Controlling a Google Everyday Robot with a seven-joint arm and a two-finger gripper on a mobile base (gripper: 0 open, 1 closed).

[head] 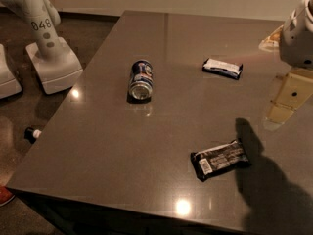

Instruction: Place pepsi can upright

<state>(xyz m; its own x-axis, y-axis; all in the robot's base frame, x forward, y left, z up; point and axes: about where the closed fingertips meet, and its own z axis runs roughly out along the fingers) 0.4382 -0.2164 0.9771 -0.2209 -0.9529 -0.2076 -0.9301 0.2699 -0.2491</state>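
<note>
- The pepsi can (141, 80) lies on its side on the bench (98, 146), with one silver end facing the near edge.
- The gripper (287, 99) hangs far to the right of the can, above the bench's right side. It is open.
- A black snack packet (222, 67) lies right of the can, well apart from it.
- A second packet (220, 160) lies right of the can, nearer the front.
- Left of the can, on the floor, stands a white robot base (51, 58) marked 048.
</note>
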